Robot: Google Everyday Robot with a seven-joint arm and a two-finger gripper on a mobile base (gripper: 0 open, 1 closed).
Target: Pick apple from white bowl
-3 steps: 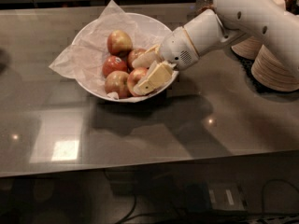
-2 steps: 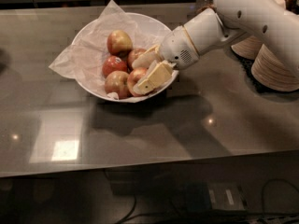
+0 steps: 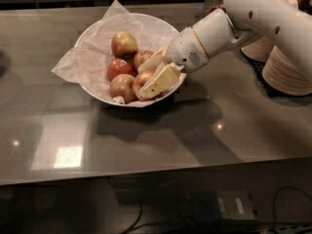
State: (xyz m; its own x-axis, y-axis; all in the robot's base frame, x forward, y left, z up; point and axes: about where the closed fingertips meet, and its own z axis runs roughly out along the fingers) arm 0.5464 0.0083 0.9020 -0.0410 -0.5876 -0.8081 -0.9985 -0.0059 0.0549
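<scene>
Next to nothing has shifted since the earlier frames: the gripper (image 3: 145,79) stays in the right half of the white bowl (image 3: 131,103), and the fruit lies as before.

The apple (image 3: 140,81), red streaked over yellow, sits low at the bowl's front right, part covered by the pincer. The fingers (image 3: 163,79) are seen parted, one above the apple and one below and to its right, wide enough to take it between them. The lower finger lies against the apple's side. No firm hold can be made out, and the apple is not lifted.

Four more apples are noted in the bowl:
- a large one (image 3: 124,44) at the back
- a deep-red one (image 3: 118,68) at the middle left
- one (image 3: 140,57) just behind the upper finger
- one (image 3: 122,87) at the front left, touching the task apple

The bowl is lined with crumpled white paper (image 3: 80,65), which spills over the left rim onto the grey table (image 3: 146,145).

The white arm (image 3: 253,13) comes in from the upper right and is cut off by the frame. Behind it, stacked tan paper plates (image 3: 287,72) are half hidden at the right edge.
</scene>
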